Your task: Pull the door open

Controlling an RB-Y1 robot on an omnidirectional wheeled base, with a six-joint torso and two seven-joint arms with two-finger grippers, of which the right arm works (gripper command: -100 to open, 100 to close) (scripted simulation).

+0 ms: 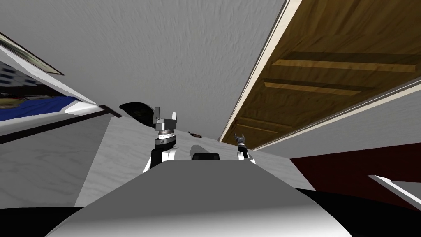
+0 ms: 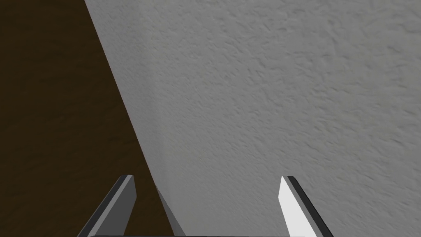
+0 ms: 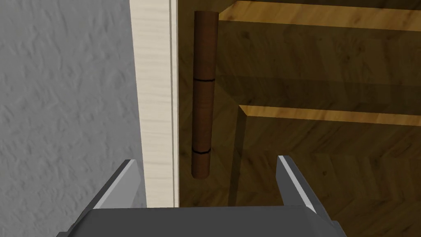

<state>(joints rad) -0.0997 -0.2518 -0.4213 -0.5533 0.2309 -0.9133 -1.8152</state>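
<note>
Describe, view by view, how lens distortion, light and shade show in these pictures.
Head view: the wide lens tilts everything, so the wooden door and its pale frame run slantwise. Left wrist view: a brown surface looks very dark beside an evenly lit grey wall. Right wrist view: the door's panel ledges catch light beside shaded bands.

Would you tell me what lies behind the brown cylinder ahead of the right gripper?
Behind the brown cylinder is the wooden door, beside its pale frame. How it attaches is hidden.
</note>
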